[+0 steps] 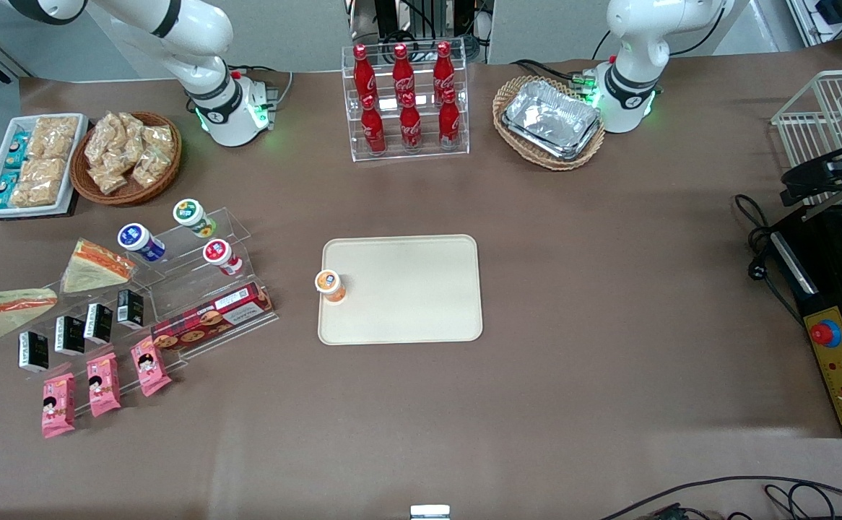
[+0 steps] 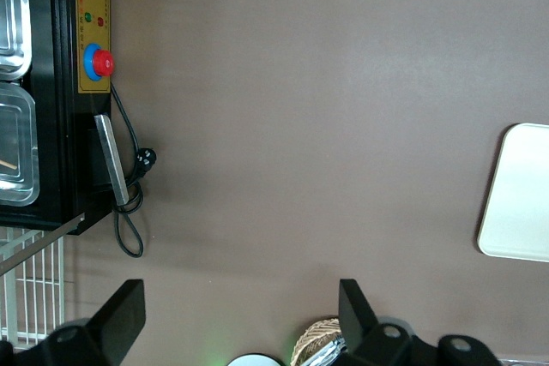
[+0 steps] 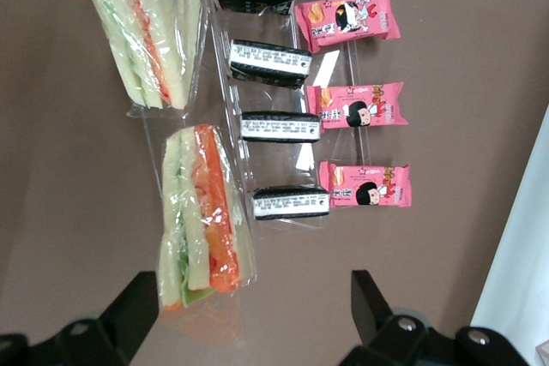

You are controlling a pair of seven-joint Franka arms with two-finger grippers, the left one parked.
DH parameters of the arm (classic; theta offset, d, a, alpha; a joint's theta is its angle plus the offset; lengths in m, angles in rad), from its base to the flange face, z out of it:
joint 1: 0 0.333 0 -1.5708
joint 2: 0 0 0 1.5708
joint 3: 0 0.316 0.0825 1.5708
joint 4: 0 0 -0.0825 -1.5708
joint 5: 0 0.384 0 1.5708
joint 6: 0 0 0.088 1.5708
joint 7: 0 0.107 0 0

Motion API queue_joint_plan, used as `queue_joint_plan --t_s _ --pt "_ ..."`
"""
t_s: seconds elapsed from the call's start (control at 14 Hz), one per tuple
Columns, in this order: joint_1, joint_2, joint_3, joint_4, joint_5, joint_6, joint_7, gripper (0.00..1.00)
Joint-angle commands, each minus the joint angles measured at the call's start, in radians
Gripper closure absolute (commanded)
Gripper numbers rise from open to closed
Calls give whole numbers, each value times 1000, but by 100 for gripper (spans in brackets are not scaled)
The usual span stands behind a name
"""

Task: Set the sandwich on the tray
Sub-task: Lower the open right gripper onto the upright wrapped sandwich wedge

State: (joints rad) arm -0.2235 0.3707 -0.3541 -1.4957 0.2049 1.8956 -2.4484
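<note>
The long clear-wrapped sandwich wedge with an orange stripe and a green lettuce stripe [image 1: 6, 310] [image 3: 202, 212] lies at the working arm's end of the brown counter [image 1: 609, 325]. Seen from the front camera, it is at about 9 o'clock from the large cream-beige rectangular tray [image 1: 406, 289] [image 2: 519, 195] and well apart from it.

The gripper [image 3: 253, 291] hangs above the sandwich with its fingers [image 3: 129, 315] spread wide and holding nothing. The wedge's broad end shows between them.

Just beside the sandwich, at about 2 o'clock in the front view, sits a shorter wedge with orange-red filling [image 1: 96, 266] [image 3: 141, 32]. Four small black packets [image 1: 81, 325] [image 3: 279, 126] stand in a row on a clear acrylic stand [image 1: 197, 238], close along the sandwich. Three pink snack packets [image 1: 103, 383] [image 3: 356, 113] lie nearer the front camera.

A red biscuit box [image 1: 211, 314] lies between this group and the tray. An orange-lidded cup [image 1: 330, 284] stands at the tray's 9 o'clock edge.

At the tray's 12 o'clock a clear rack holds red cola bottles [image 1: 405, 101]. A wicker basket of foil trays [image 1: 549, 123] is at about 1 o'clock. Toward the parked arm's end sit a black machine with a red button [image 1: 836, 347] and a white wire basket [image 1: 825, 115].
</note>
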Motion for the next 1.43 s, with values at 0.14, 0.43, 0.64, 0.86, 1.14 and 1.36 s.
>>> queue_joint_plan --t_s 0.14,0.43,0.64,0.86,1.14,1.36 --pt "-16 2 3 -25 15 7 -35 0" --pt "-31 7 1 -43 15 36 -73 0" --pt "-39 25 -2 -48 14 66 -75 0" --pt "-43 39 -2 -48 14 85 -75 0" --pt "-43 43 -2 -61 14 99 -78 0" --pt "-40 50 -2 -64 14 118 -81 0"
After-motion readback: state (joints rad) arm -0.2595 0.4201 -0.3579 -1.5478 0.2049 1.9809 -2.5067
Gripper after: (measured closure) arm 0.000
